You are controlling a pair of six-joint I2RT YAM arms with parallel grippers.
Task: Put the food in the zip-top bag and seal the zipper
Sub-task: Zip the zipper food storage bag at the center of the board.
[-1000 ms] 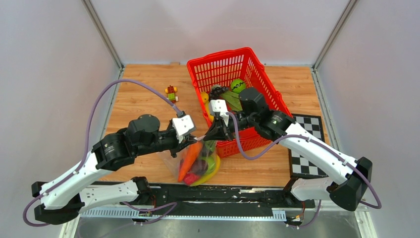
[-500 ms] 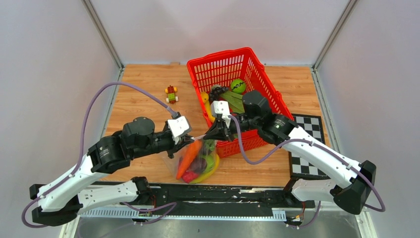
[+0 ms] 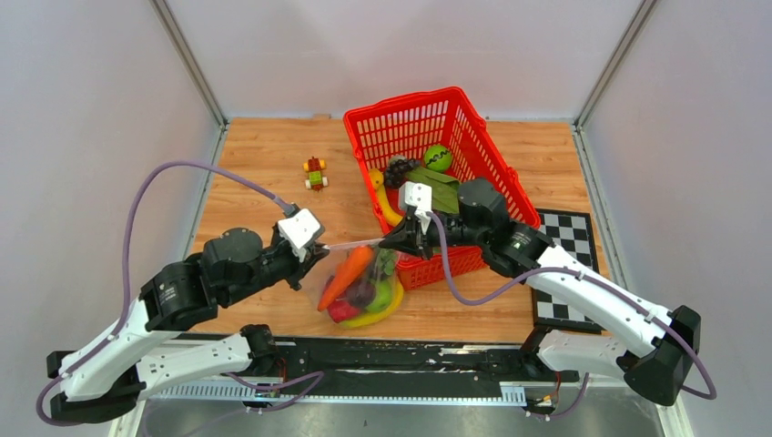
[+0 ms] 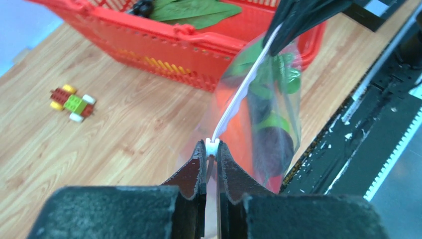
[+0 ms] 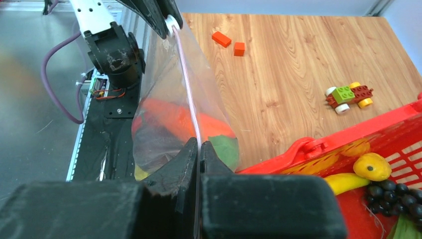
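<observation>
Left gripper (image 4: 212, 145) and right gripper (image 5: 198, 145) clamp zipper (image 4: 242, 87) ends; food (image 3: 350, 273) blurred inside zip-top bag (image 5: 166, 79).

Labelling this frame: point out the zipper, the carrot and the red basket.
zipper (image 4: 243, 92), left wrist view, middle of the stretched strip
carrot (image 3: 349, 275), top view, mid orange body
red basket (image 3: 401, 100), top view, far rim

Bright, even, diffuse light; shadows soft and faint. Mild sheen on the zip-top bag (image 5: 169, 99). Wrist views blur along the bottom edge.
</observation>
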